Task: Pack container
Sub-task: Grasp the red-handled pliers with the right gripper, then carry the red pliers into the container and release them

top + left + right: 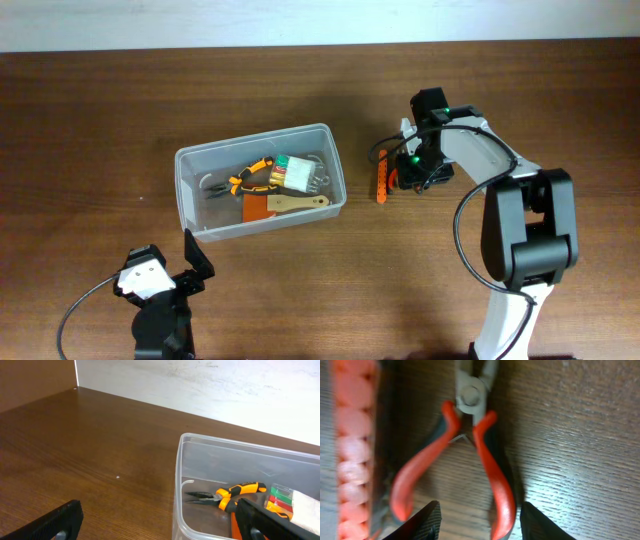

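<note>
My right end effector (480, 522) is open just above the red pliers (470, 455) on the tabletop (580, 435), with one finger on each side of the right handle. An orange strip (352, 450) lies just beside them. The bin (253, 139) sits well apart, with other tools (262, 182) inside. My left end effector (155, 525) is open near it. I think this is the picking-up step. Next I should go down and squeeze the right handle.
</note>
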Controlling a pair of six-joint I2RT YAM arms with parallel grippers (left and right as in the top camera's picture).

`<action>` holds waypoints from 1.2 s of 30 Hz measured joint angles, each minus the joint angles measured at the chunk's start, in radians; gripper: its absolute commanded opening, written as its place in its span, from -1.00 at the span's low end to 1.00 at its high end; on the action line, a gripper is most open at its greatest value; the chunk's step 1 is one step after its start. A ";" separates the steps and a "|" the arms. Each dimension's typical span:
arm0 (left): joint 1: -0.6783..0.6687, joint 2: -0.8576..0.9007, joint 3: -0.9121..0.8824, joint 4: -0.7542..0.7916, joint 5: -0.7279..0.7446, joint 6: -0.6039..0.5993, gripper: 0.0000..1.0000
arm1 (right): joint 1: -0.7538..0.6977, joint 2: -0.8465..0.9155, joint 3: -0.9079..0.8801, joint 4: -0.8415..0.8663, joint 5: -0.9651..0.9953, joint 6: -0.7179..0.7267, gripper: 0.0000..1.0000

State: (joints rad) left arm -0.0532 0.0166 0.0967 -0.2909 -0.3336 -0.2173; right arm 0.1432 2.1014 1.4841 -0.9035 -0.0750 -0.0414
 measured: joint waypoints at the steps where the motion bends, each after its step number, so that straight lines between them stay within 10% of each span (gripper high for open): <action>1: 0.000 0.000 0.000 0.000 0.000 0.000 0.99 | 0.000 0.005 0.000 0.000 0.006 0.000 -0.02; 15: 0.000 0.000 0.000 0.000 0.000 0.000 0.99 | -0.003 0.010 0.000 0.013 0.032 0.021 -0.90; 29: 0.000 0.000 0.000 0.000 0.000 0.000 0.98 | 0.004 -0.064 0.421 -0.262 0.010 0.065 -0.92; 36: 0.000 0.000 0.000 0.000 0.000 0.000 0.99 | 0.298 -0.214 0.593 -0.271 -0.095 -0.242 -0.92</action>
State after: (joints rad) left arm -0.0532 0.0166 0.0967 -0.2909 -0.3336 -0.2173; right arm 0.4412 1.8877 2.0773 -1.1748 -0.1696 -0.2836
